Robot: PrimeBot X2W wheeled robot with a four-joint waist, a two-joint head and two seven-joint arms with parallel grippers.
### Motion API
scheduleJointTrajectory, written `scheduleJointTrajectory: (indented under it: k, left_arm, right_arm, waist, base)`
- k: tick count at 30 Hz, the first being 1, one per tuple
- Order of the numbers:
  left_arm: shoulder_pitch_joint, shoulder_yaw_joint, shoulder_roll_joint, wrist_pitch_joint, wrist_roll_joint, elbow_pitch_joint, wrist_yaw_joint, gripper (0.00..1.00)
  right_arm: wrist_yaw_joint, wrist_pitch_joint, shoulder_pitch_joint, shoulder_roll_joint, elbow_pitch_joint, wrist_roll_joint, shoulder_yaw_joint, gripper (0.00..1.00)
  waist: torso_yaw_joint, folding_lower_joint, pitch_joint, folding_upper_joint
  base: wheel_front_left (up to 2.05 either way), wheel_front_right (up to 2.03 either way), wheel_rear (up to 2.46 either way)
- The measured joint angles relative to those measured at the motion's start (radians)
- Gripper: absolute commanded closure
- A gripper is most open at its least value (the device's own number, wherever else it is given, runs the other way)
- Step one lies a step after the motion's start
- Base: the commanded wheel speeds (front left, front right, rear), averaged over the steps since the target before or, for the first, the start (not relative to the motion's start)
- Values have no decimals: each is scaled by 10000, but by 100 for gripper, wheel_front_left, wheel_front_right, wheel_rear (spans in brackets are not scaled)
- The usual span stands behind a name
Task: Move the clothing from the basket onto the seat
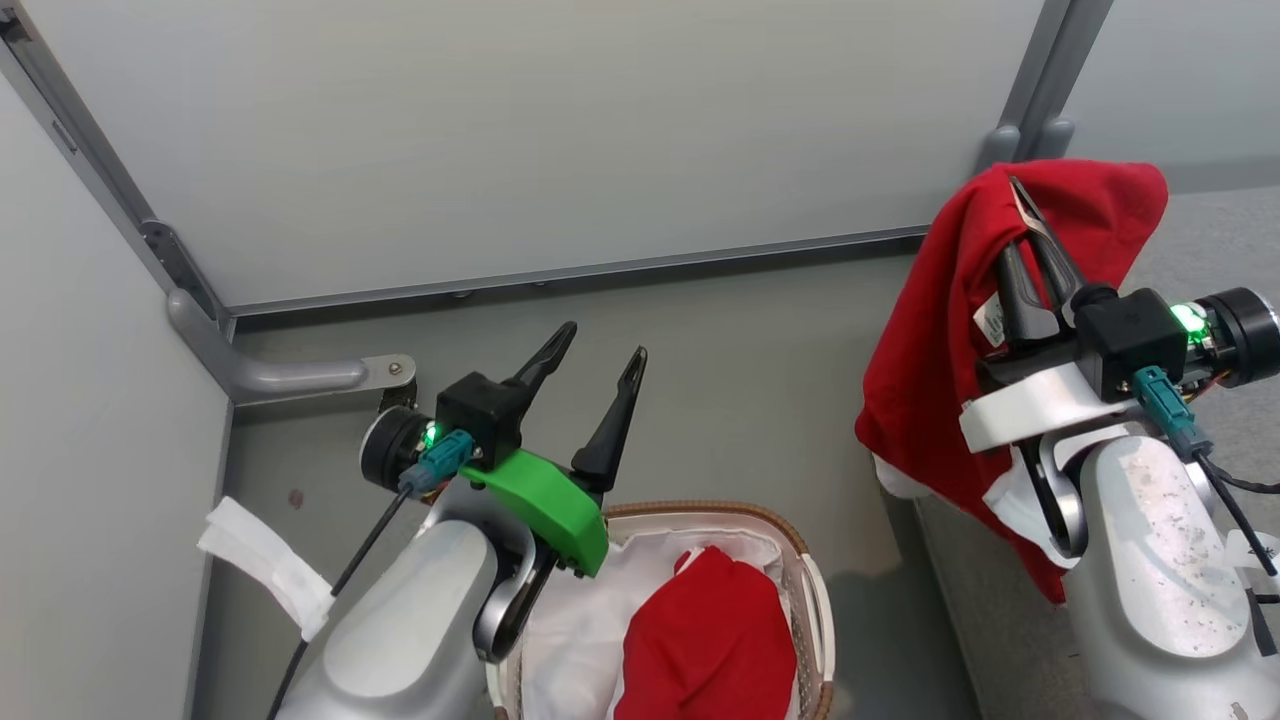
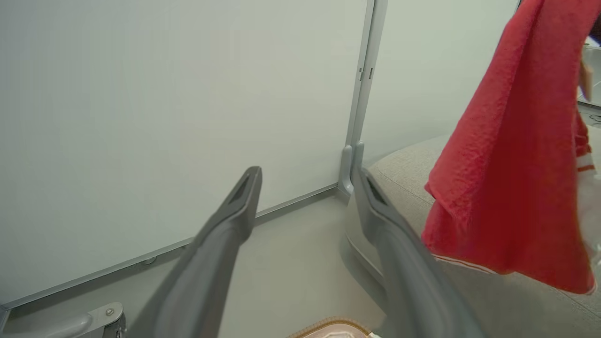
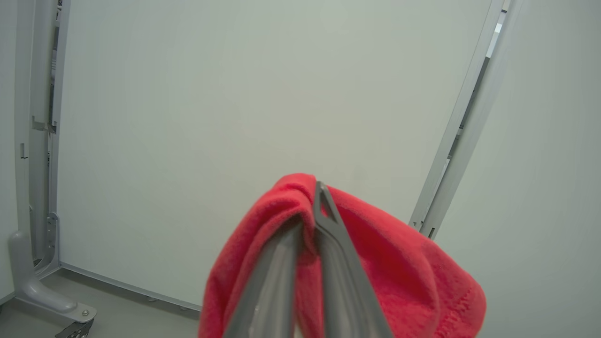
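At the frame's right, the right hand (image 1: 1022, 200) grips a red garment (image 1: 930, 340), which I think must next go over toward the basket; the left hand (image 1: 605, 343) is wide.

The left gripper (image 1: 600, 350) has its two fingers spread wide with nothing between them, pointing toward 1 o'clock in the head view. A green cover (image 1: 545, 505) sits at its wrist, and the pale left forearm (image 1: 400, 640) enters from 7 o'clock. The right gripper (image 1: 1022, 200) has its fingers pressed together on a fold of the red garment (image 1: 930, 330), pointing toward 12 o'clock. The pale right forearm (image 1: 1150, 570) enters from 5 o'clock.
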Motion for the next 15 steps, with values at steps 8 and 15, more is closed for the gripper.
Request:
scheduleJointTrajectory:
  k: [8, 15]
  left_arm:
    - [1172, 629, -94, -15, 405, -119, -142, 0]
    - [1621, 1158, -288, -15, 798, -274, -217, 0]
  right_arm:
    - [2, 0, 177, 0, -63, -150, -297, 100]
    - [2, 0, 184, 2, -35, -151, -744, 100]
  waist:
    - [-132, 0, 99, 0]
    - [-282, 0, 193, 0]
  base:
    - [0, 0, 0]
    - [0, 0, 0]
